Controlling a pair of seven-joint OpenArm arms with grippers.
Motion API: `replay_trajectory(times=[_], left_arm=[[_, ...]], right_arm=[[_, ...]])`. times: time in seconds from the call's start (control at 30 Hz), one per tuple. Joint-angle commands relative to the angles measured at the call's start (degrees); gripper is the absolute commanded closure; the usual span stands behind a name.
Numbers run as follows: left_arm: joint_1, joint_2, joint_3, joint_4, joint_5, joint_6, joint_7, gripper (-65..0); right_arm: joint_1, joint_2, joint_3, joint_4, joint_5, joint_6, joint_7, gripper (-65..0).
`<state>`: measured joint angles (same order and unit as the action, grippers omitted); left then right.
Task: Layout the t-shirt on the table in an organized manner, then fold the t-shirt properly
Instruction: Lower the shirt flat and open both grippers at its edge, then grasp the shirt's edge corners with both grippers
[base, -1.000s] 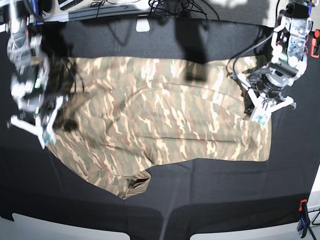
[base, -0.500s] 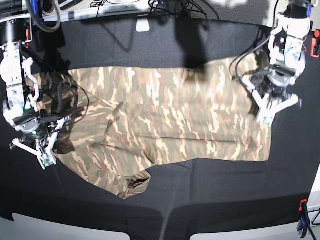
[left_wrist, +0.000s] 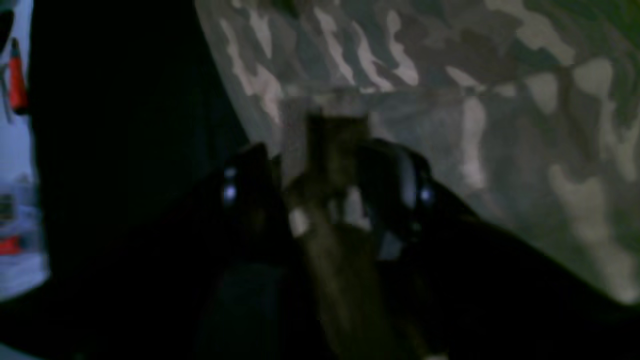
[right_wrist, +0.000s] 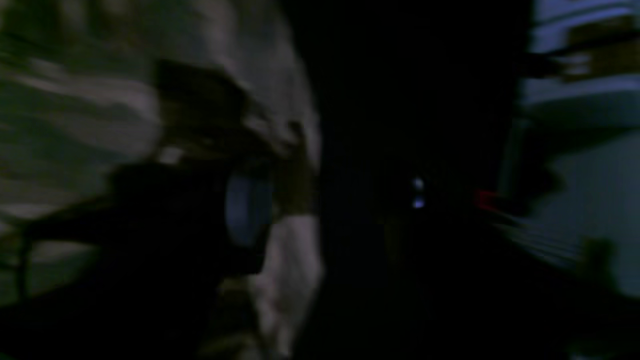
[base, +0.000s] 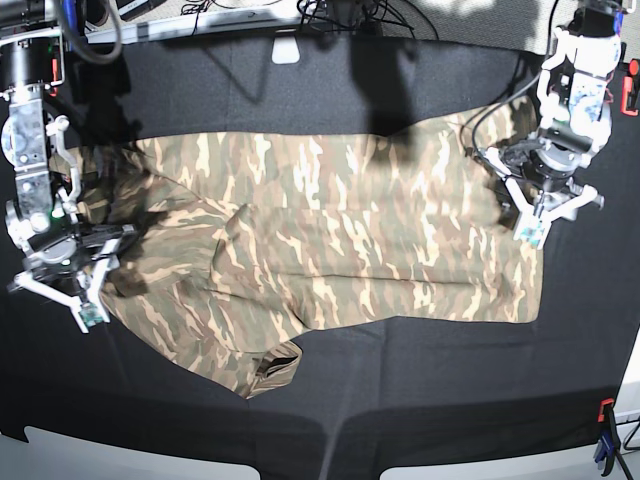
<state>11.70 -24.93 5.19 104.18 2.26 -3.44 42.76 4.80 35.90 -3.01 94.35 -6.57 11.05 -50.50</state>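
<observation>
The camouflage t-shirt (base: 350, 220) lies spread sideways across the black table (base: 400, 400), with a folded-over corner at its front left. My left gripper (base: 545, 205) sits on the shirt's right end. In the left wrist view its fingers (left_wrist: 250, 185) stand apart, open, with a raised ridge of t-shirt (left_wrist: 450, 75) between them. My right gripper (base: 60, 285) rests at the shirt's left end. In the blurred right wrist view it (right_wrist: 332, 200) is open, one finger (right_wrist: 245, 210) against the t-shirt (right_wrist: 75, 110) edge and the other over bare table (right_wrist: 400, 75).
A white object (base: 285, 50) and cables (base: 340, 15) lie along the back edge. An orange and blue clamp (base: 605, 440) sits at the front right corner, a red one (base: 630, 90) at the back right. White table edge (base: 100, 455) shows in front.
Both grippers have gone from shut on the shirt to open. The right arm came a little toward the front with the shirt's left end, and the shirt lies wider and flatter.
</observation>
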Motion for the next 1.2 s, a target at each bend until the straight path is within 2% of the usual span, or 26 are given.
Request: replay_trajectory(times=[0.0, 0.1, 0.17, 0.23, 0.3, 0.43, 0.53, 0.6, 0.63, 0.73, 0.83, 0.93, 1.1, 1.17], left_arm=[[-0.85, -0.66, -0.33, 0.96, 2.23, 0.48, 0.31, -30.7], [-2.16, -0.66, -0.33, 1.03, 6.16, 0.48, 6.45, -30.7], [-2.49, -0.7, -0.33, 1.62, 6.8, 0.46, 9.05, -30.7], [-1.86, -0.66, -0.33, 3.1, 6.69, -0.02, 9.09, -30.7], [-0.26, -0.66, -0.33, 6.05, 6.71, -2.23, 9.42, -30.7], [5.64, -0.68, -0.33, 15.78, 6.01, -5.9, 11.3, -30.7], [12.37, -0.81, -0.33, 21.68, 0.31, -10.08, 11.21, -30.7], [17.07, -0.81, -0.26, 22.71, -1.75, -13.27, 9.66, -30.5], [19.32, -0.81, -0.24, 22.49, -1.64, -13.79, 7.56, -30.5], [23.58, -0.81, -0.24, 21.79, 1.73, -13.6, 1.05, -30.5], [23.19, -0.79, -0.22, 21.79, 4.22, -9.14, 0.46, -30.5], [23.39, -0.79, -0.22, 21.77, 5.18, -9.07, 0.44, -30.5], [23.19, -0.81, -0.09, 16.92, 5.25, -9.68, -1.79, -30.5], [22.95, -0.81, 0.81, 13.49, 7.04, -9.7, -2.47, -30.5]], right_arm=[[1.27, 1.09, 0.42, 0.76, -2.64, -1.95, 0.5, -33.3], [1.2, 1.09, 0.42, 0.92, -5.6, -3.61, 0.09, -33.2], [1.03, 1.09, 0.42, 1.68, -3.32, -3.34, 0.17, -33.1], [0.85, 1.09, 0.42, 3.41, -0.83, -1.55, 0.31, -33.1], [0.55, 1.09, 0.42, 5.97, -0.35, 0.17, 0.42, -33.1], [0.55, 1.09, 0.42, 10.43, -0.87, 0.39, -1.03, -33.1], [-0.24, 1.14, 0.42, 11.78, -0.72, 0.42, -1.4, -33.1], [-1.46, 1.11, 0.42, 12.5, -0.72, 0.5, -1.38, -33.1], [-2.32, 1.11, 0.42, 12.94, -0.7, 0.66, -1.36, -33.1], [-5.16, 1.09, 0.42, 14.6, -0.7, 1.29, -0.9, -33.1], [-8.48, 1.09, 0.42, 16.81, -0.7, 3.04, -0.28, -32.9], [-12.39, 1.11, 0.42, 19.76, -0.68, 5.11, 0.37, -32.9], [-18.43, 1.11, 0.42, 24.44, -0.74, 5.11, 0.42, -32.9], [-20.04, 1.11, 0.42, 25.55, -0.74, 5.14, 0.39, -32.9]])
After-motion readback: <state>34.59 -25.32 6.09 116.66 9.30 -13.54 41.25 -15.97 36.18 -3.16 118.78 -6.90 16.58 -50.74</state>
